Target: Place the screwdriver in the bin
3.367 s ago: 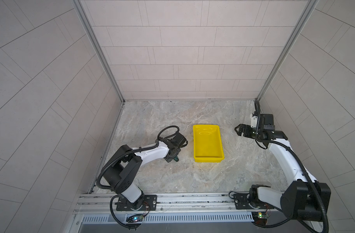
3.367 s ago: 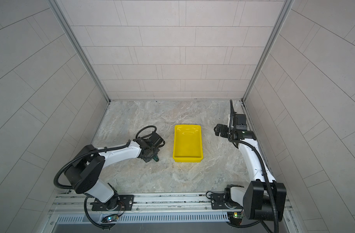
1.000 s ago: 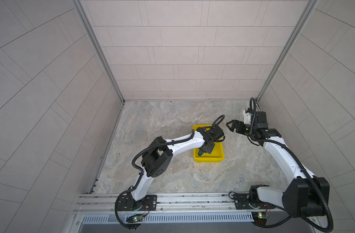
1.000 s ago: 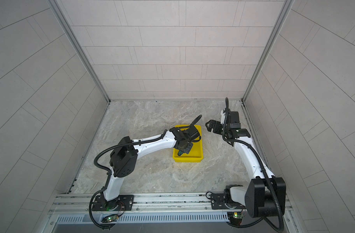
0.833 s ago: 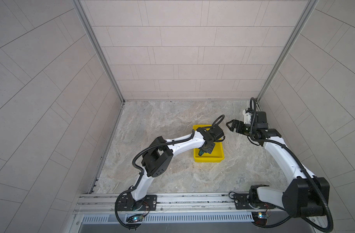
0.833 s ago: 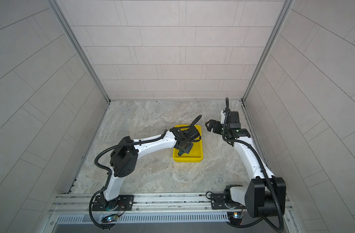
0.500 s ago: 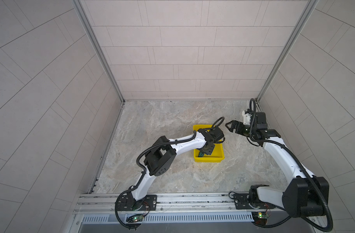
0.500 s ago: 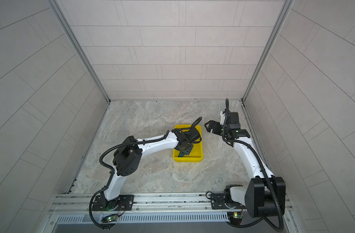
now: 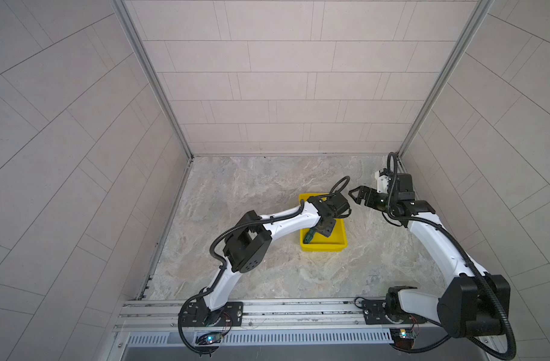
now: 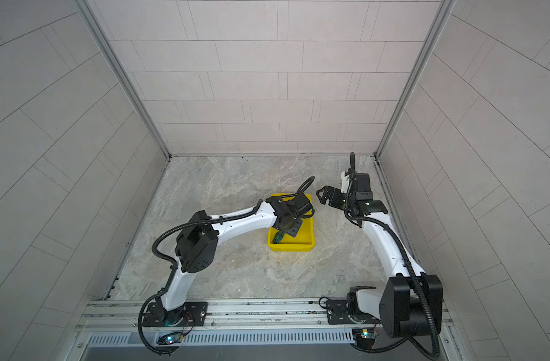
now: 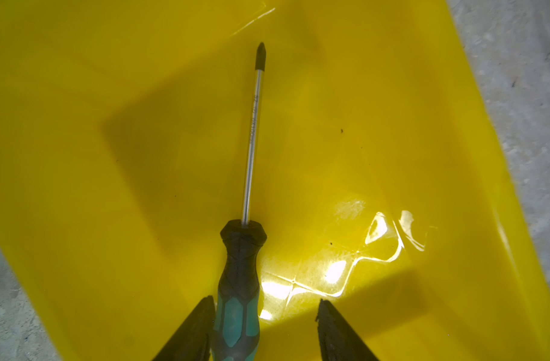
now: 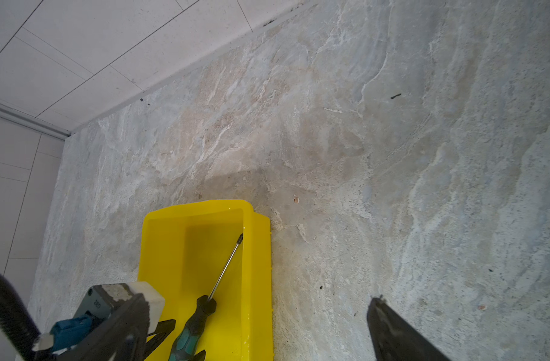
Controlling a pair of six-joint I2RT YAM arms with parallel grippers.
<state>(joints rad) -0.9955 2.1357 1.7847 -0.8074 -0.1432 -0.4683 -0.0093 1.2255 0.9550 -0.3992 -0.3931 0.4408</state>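
Observation:
The screwdriver (image 11: pixel 239 281), with a green and black handle and a thin shaft, lies on the floor of the yellow bin (image 11: pixel 423 156). My left gripper (image 11: pixel 265 301) is open inside the bin. The handle rests against one finger, and there is a wide gap to the other. In both top views the left gripper (image 9: pixel 325 229) points down into the bin (image 9: pixel 323 248), and the screwdriver's handle (image 9: pixel 309 235) shows beside it. My right gripper (image 9: pixel 353 196) hovers open and empty off the bin's far right corner. The right wrist view shows the screwdriver (image 12: pixel 198 318) in the bin (image 12: pixel 258 265).
The bin stands on a grey marbled floor (image 9: pixel 267 193), enclosed by tiled walls on three sides. A metal rail (image 9: pixel 283 312) with both arm bases runs along the front edge. The left arm's black cable (image 9: pixel 339 184) loops above the bin's far end.
My left gripper carried the screwdriver from the floor left of the bin into it. In the last second its jaws opened and let go. The right gripper barely moved.

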